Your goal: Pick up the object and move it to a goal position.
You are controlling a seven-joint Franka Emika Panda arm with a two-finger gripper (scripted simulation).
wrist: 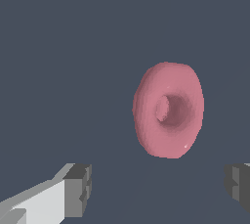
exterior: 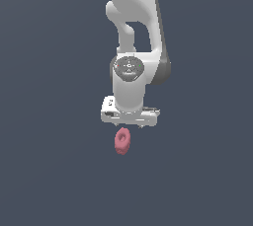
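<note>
- My hand (wrist: pixel 156 189) is wide open, with one finger (wrist: pixel 78 190) on each side and nothing between them.
- The ring (exterior: pixel 122 140) stands on its edge just below my hand, not touching my fingers.

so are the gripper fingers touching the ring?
Apart. The wrist view shows bare background between the ring and both fingers, with the gripper open wide.

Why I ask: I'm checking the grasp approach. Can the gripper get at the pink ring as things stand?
Probably yes. The gripper is open, its fingers spread wider than the pink ring, which lies just ahead of the gap with nothing between them. In the exterior view the ring sits right below the hand.
</note>
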